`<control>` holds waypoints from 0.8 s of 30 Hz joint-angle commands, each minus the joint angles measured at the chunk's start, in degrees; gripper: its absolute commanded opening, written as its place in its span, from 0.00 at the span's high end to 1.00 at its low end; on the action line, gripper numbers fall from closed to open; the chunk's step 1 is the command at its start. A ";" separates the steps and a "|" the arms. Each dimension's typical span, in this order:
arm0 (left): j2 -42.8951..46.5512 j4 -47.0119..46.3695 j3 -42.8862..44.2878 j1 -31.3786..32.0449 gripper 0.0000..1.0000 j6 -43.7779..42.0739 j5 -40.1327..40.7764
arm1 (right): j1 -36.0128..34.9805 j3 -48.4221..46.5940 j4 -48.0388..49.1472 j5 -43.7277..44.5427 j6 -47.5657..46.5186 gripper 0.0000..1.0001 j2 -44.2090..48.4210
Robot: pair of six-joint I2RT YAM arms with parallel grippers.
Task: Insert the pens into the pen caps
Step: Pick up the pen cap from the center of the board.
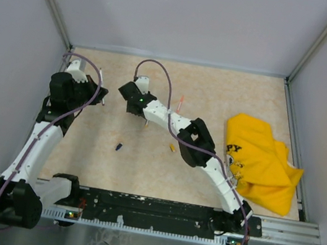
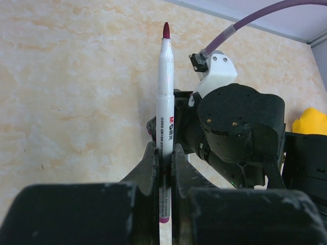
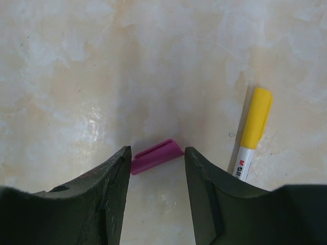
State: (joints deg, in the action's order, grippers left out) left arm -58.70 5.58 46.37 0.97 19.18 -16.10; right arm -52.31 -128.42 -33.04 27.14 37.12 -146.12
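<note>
Left gripper [image 2: 164, 151] clamped on pen [image 2: 165, 92], tip at 12 o'clock. Right gripper [image 3: 157, 151] jaws apart, purple cap [image 3: 156, 156] between them. Yellow-capped pen [image 3: 253, 130] at cap's 3 o'clock.

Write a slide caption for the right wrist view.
Right pincer open above a purple cap lying on the table, a yellow-capped pen nearby.
</note>
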 commanded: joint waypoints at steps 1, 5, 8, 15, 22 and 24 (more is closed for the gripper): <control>1.04 -1.14 -0.15 -0.42 1.00 -0.90 -0.76 | -1.39 -2.26 -0.98 1.10 -0.63 0.54 -0.46; 0.97 -1.11 -0.17 -0.45 1.00 -0.96 -0.72 | -1.49 -1.25 -1.28 0.36 -0.28 0.55 0.02; 0.87 -1.14 -0.17 -0.61 1.00 -0.98 -0.84 | -1.48 0.15 -0.47 -0.12 -0.56 0.60 0.76; 1.04 -1.16 -0.23 -0.62 1.00 -0.93 -0.89 | -1.50 2.62 1.46 -1.20 -3.41 0.74 2.25; 1.03 -1.05 -0.27 -0.71 1.00 -1.00 -0.89 | -1.49 7.58 5.86 -5.29 -9.57 0.86 5.57; 1.00 -1.15 -0.28 -0.81 1.00 -1.03 -0.88 | -1.49 8.11 6.09 -6.65 -10.84 0.86 6.07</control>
State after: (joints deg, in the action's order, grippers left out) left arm -58.70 5.58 46.35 0.80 19.16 -16.12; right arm -53.04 -122.17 -27.18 24.71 30.65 -143.46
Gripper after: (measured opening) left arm 0.054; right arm 0.151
